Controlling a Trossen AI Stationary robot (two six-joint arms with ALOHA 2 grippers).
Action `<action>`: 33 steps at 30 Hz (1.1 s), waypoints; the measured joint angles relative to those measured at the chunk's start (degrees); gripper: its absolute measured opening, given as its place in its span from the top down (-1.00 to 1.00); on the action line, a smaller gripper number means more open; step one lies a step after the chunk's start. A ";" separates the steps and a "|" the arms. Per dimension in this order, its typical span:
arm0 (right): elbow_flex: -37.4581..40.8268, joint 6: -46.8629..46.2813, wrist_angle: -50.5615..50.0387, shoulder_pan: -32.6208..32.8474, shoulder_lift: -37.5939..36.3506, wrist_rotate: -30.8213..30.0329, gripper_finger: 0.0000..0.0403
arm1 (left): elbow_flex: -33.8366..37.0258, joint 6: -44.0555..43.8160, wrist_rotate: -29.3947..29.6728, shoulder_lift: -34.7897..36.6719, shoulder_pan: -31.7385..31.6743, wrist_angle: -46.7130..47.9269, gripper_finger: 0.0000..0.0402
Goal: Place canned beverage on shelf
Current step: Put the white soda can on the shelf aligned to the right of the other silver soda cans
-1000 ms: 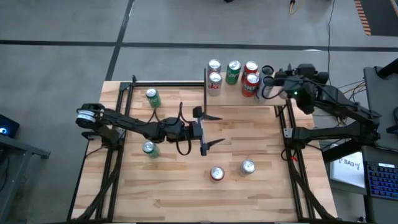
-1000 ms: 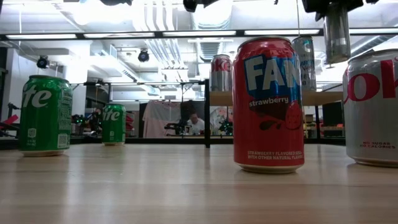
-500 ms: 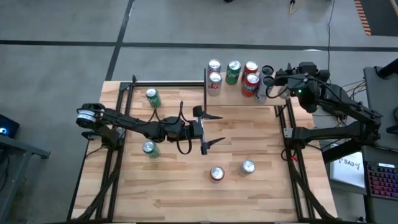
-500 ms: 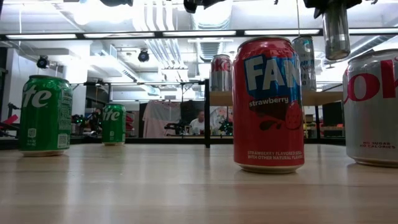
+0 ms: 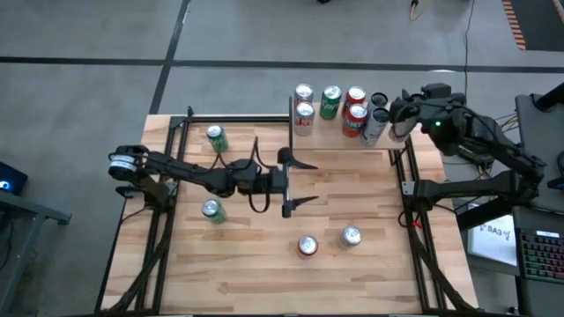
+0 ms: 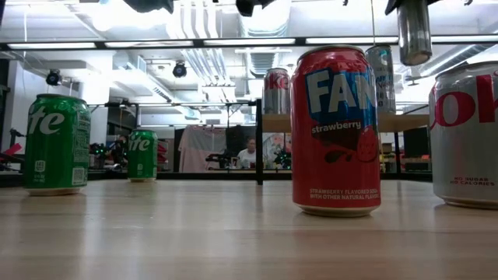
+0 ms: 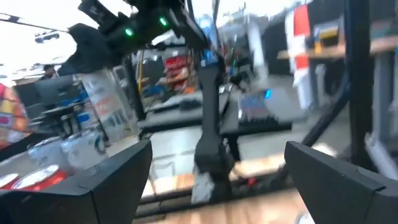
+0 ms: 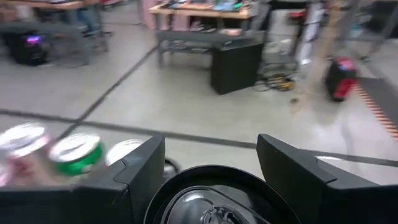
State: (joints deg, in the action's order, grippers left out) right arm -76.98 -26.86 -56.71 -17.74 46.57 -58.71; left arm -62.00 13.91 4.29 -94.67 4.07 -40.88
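Left end effector [image 5: 295, 185]: I have it parked over the middle of the surface [image 5: 352, 282], fingers spread wide, nothing between them.
Loose cans: two green ones near the surface's left edge, a red Fanta can [image 5: 307, 246] and a silver can [image 5: 351, 236] toward the near edge; I judge these are waiting their turn.
Shelf [image 5: 335, 139]: at the far edge, right of centre, already carrying seven cans in two rows.
Held can [image 5: 374, 126]: a silver can, upright, hanging in the air at the shelf's right end, just beside the black-topped cans there.
Right end effector [image 8: 211, 165]: closed around the held can's top; the wrist view shows the lid sitting right between my fingers.
Risk: I judge the free spot is tight; lowering off-line could knock the neighbouring black-topped can [image 5: 355, 118] or catch the shelf's edge, tipping the can on release.
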 joint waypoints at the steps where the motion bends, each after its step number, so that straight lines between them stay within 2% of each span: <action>1: -0.60 0.35 0.00 -0.01 0.00 1.97 -0.15 | -0.04 -1.15 -1.13 -0.11 -0.67 -1.42 -0.75; 4: -1.95 0.67 0.00 0.00 -0.02 8.01 -0.15 | -1.70 -4.38 -4.19 -1.09 -2.76 -3.24 -0.75; 8: -2.87 0.64 -0.02 0.00 -0.02 15.59 -0.15 | -7.75 -6.84 -9.18 -5.97 -4.43 -2.04 -0.75; 13: -3.18 0.70 0.27 0.00 0.00 22.44 -0.15 | -19.68 -7.41 -9.82 -14.85 -5.90 3.48 -0.75; 20: -3.20 2.13 2.28 0.00 0.00 31.42 -0.15 | -37.98 -11.29 -9.14 -25.39 -8.03 15.78 -0.75; 23: -3.20 3.24 2.56 0.00 -0.01 33.45 -0.15 | -43.14 -14.39 -7.04 -28.71 -9.11 17.27 -0.75; 29: -3.20 5.41 3.11 0.00 -0.42 35.20 -0.15 | -52.08 -18.73 -6.74 -33.40 -11.35 22.27 -0.75; 33: -3.20 6.61 3.33 0.00 -0.48 35.38 -0.15 | -59.60 -19.40 -11.40 -37.88 -11.78 25.81 -0.75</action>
State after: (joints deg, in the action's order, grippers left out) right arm -80.18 -20.25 -53.37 -17.74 46.09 -23.33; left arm -121.60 -5.50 -7.11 -132.55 -7.70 -15.07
